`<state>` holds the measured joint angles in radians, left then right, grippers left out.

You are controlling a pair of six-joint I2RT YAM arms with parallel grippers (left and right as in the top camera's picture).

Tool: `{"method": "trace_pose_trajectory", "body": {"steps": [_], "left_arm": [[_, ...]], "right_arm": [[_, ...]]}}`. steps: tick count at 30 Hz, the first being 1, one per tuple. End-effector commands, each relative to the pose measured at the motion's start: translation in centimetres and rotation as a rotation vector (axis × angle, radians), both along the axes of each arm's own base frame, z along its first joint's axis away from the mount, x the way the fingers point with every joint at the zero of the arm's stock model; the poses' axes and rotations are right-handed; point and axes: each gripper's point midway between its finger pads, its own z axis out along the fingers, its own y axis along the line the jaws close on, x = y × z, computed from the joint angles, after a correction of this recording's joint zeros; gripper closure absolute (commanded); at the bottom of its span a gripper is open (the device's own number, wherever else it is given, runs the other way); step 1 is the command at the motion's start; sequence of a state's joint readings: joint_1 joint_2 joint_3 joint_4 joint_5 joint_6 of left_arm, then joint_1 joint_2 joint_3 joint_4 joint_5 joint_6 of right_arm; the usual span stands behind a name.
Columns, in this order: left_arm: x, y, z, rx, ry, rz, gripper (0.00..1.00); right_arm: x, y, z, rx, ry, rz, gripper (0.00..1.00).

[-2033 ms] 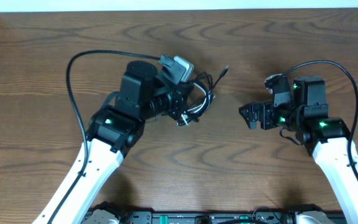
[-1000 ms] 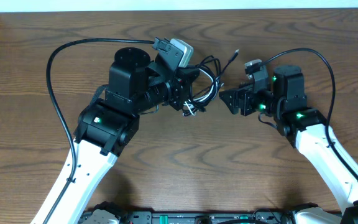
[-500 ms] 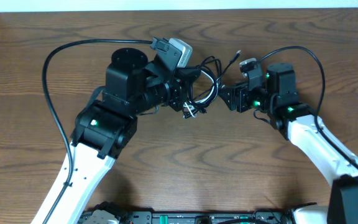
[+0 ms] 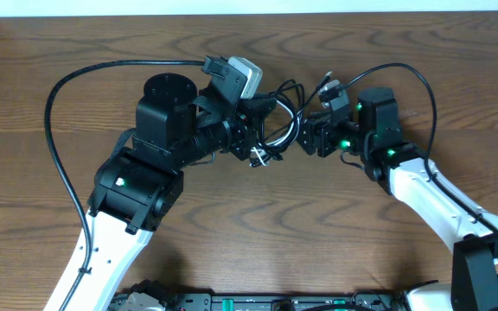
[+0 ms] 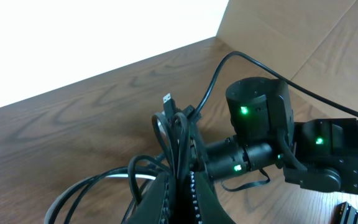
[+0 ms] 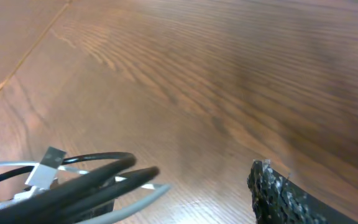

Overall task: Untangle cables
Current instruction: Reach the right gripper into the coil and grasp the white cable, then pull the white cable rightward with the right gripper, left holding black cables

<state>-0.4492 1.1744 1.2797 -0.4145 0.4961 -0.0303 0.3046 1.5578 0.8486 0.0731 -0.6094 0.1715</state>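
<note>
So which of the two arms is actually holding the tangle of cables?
The left arm: its jaws are clamped shut on the black cables. The right arm has its jaws open beside the bundle, not closed on it.

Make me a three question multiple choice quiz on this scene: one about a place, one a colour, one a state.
1. Where are the cables? A. at the near edge B. between the left hand and right hand C. far left corner
2. Most cables are: A. red B. yellow C. black
3. The left hand is: A. shut on the cables B. open over bare wood C. out of view
Answers: B, overhead shows them between both hands; C, dark cords dominate; A, it pinches the cords in the left wrist view.
</note>
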Motion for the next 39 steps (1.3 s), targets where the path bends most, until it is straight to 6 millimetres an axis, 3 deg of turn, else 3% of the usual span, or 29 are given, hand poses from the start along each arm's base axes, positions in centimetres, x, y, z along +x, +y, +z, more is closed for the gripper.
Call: {"method": "trace_pose_trajectory", "body": {"steps": [1,3,5,7,8,18,22,30,39], "left_arm": [[-0.7,-0.1,2.6,-0.042,-0.044,-0.017,0.92],[-0.7,-0.1,2.6,-0.042,-0.043,-0.017,0.92],[-0.7,-0.1,2.6,-0.044,-0.041,-0.016,0.92],[-0.7,-0.1,2.6,-0.043,-0.04,-0.015,0.93],[-0.7,-0.1,2.6,-0.043,-0.04,-0.015,0.93],[0.1,0.7,2.1,-0.01,-0.046,0.044,0.92],[1.0,1.8,1.4,0.046,-0.059,0.112,0.92],[2.5,4.2,0.4,0.164,-0.093,0.242,0.92],[4.1,7.6,0.1,0.188,-0.083,0.361,0.92]], "right_arm": [[-0.4,1.3,0.6,0.012,-0.02,0.049,0.35],[-0.3,1.3,0.5,0.0,-0.022,0.037,0.41],[-0.4,1.5,0.5,-0.005,-0.025,0.037,0.53],[-0.3,1.4,0.4,-0.006,-0.023,0.032,0.95],[-0.3,1.4,0.4,-0.006,-0.022,0.031,0.99],[-1.3,1.0,-1.0,-0.033,0.058,0.027,0.99],[-1.1,-0.1,-1.8,-0.062,0.097,-0.03,0.99],[-0.7,-5.9,-3.9,-0.213,0.191,-0.236,0.99],[-1.7,-12.8,-5.0,-0.329,0.293,-0.413,0.99]]}}
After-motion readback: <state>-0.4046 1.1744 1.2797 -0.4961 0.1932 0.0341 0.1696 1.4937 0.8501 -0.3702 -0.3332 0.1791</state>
